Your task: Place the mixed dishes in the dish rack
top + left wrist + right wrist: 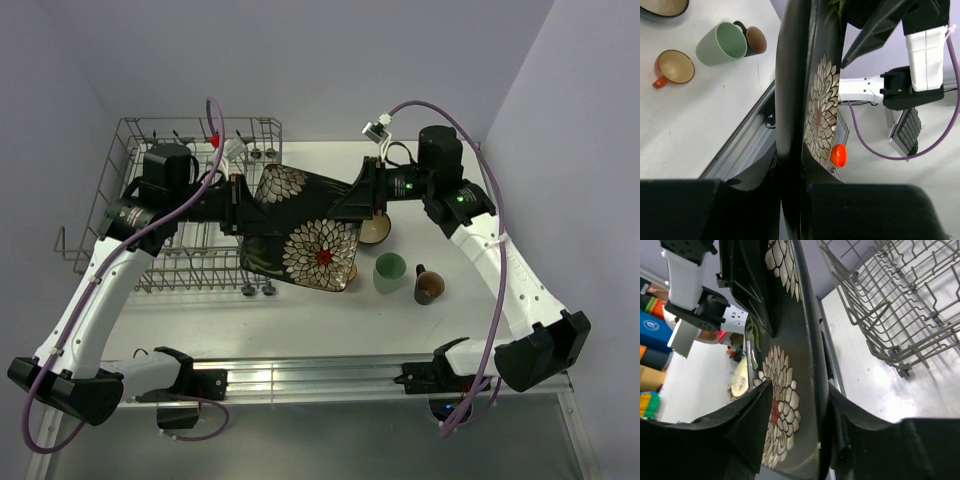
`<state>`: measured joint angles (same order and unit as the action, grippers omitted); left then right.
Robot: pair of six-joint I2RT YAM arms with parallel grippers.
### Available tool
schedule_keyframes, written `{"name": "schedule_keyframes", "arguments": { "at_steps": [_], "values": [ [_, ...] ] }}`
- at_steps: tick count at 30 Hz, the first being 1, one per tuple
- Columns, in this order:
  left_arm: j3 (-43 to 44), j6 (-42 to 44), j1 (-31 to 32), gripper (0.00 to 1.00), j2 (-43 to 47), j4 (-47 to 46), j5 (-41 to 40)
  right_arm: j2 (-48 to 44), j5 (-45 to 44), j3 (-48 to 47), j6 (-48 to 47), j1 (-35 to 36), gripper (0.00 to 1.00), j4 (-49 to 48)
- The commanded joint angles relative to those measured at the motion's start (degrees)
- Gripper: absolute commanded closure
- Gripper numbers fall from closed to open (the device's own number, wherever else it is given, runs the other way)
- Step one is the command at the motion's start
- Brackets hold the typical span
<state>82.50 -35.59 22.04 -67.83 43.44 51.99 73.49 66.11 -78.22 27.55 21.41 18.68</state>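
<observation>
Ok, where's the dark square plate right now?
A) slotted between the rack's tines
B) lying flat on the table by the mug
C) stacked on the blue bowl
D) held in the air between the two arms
D: the dark square plate hangs between the arms. The left tool is clamped on one edge and the right tool straddles the opposite edge, beside the dish rack and not in its tines.

Right edge of dish rack (190, 268) blocked by square plate (312, 240); free table (300, 322) in front
</observation>
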Motion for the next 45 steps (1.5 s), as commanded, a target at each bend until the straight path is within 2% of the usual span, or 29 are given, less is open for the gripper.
{"name": "schedule_keyframes", "arguments": {
  "at_steps": [1, 5, 9, 10, 12, 13, 15, 16, 18, 19, 20, 23, 25, 30, 32, 37, 42, 45],
  "values": [
    [0.6, -0.4, -0.2, 1.00, 3.0, -7.4, 4.7, 0.4, 3.4, -0.4, -0.6, 1.2, 0.53, -0.9],
    [-0.1, -0.7, -0.2, 1.00, 3.4, -7.8, 5.5, 1.0, 4.0, -0.7, -2.0, 2.1, 1.00, 1.4],
    [0.4, -0.2, -0.5, 1.00, 3.6, -6.3, 4.0, 0.8, 0.5, -1.4, -6.4, 3.8, 1.00, 5.8],
    [0.1, -0.7, -0.6, 0.97, 3.6, -6.3, 4.2, 0.2, -1.3, -1.2, -8.5, 4.2, 1.00, 6.7],
    [-0.3, -1.0, -0.9, 0.82, 3.7, -6.0, 3.7, -1.7, -4.0, 0.2, -9.4, 5.0, 1.00, 5.9],
    [-0.3, -0.8, -0.9, 0.69, 3.8, -5.7, 3.0, -2.4, -4.8, 0.5, -10.1, 5.0, 1.00, 5.6],
    [-0.6, -0.8, -1.1, 0.51, 4.0, -4.9, 2.6, -4.8, -6.9, 2.0, -9.4, 5.1, 1.00, 2.6],
    [-0.5, -0.4, -1.3, 0.35, 4.1, -4.3, 1.8, -5.3, -8.0, 2.2, -9.2, 5.1, 1.00, 1.8],
    [-0.4, -0.2, -1.7, 0.23, 5.0, -3.4, -0.5, -5.6, -9.8, 0.8, -9.7, 5.1, 1.00, 2.8],
    [-0.8, 0.1, -2.0, 0.08, 5.5, -3.4, -1.6, -4.9, -11.0, 0.1, -10.6, 5.1, 1.00, 4.8],
    [-1.1, 0.1, -2.2, 0.01, 6.1, -3.7, -2.1, -4.6, -11.3, -0.6, -11.1, 5.2, 1.00, 5.8],
    [-1.8, 0.2, -3.4, 0.01, 8.4, -3.5, -5.1, -4.5, -13.7, -1.8, -12.0, 5.2, 1.00, 6.9],
    [-0.6, 1.5, -4.1, 0.01, 9.3, 0.2, -8.6, -4.5, -15.6, -2.3, -12.1, 5.1, 1.00, 7.0],
    [4.0, 2.1, -4.6, 0.01, 12.0, 10.9, -31.2, -4.4, -20.6, -3.9, -10.7, 5.2, 1.00, 2.8],
    [5.7, 1.2, -4.6, 0.01, 12.9, 14.5, -35.3, -3.5, -25.0, -5.4, -11.0, 5.7, 1.00, -0.1],
    [6.3, -2.3, -4.6, 0.01, 17.3, 16.0, -35.9, -0.2, -34.2, -9.7, -17.8, 8.8, 1.00, -7.4],
    [5.5, -4.7, -4.5, 0.01, 21.0, 18.7, -36.3, 10.3, -37.2, -22.0, -25.2, 10.8, 1.00, -7.3],
    [3.7, -5.6, -4.6, 0.01, 23.1, 20.5, -36.0, 17.1, -41.1, -29.9, -35.3, 13.7, 1.00, -4.9]
  ]
}}
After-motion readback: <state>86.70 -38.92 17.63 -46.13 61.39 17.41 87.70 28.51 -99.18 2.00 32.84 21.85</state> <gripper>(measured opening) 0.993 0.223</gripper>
